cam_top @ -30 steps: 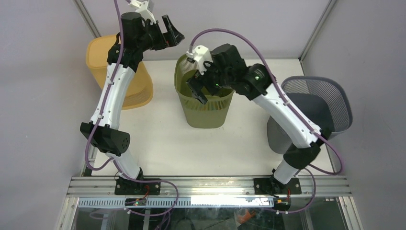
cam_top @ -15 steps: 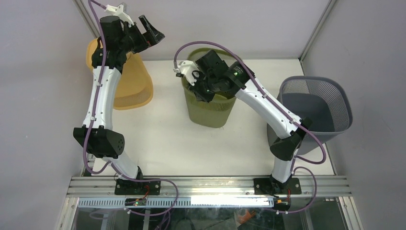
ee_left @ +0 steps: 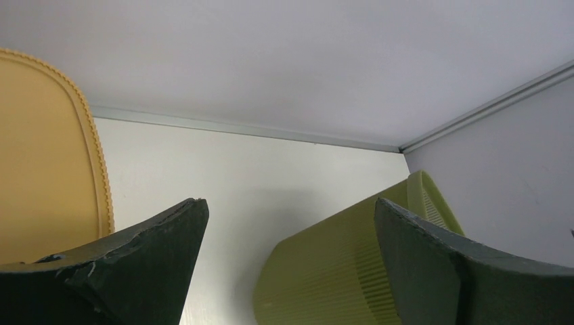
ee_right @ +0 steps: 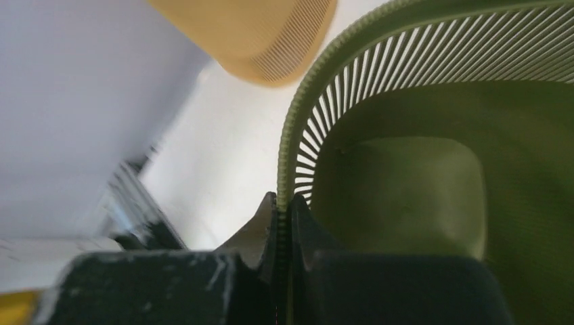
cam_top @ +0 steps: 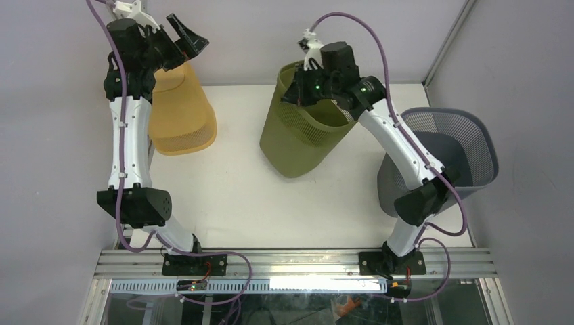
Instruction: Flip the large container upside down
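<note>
- Green container (cam_top: 301, 139) tilted at the middle back of the white bench (cam_top: 230, 196);
- Right gripper (ee_right: 283, 203) pinched closed on its ribbed rim;
- Left gripper (ee_left: 290, 201) spread wide, holding nothing, raised near the yellow container (cam_top: 183, 115).

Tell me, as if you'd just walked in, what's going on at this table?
The right gripper is clamped on the rim of the green basket, which is tilted over the table and not yet upside down. The left gripper is open and empty, raised near the yellow basket. A grey basket sits at the table's right edge.
</note>
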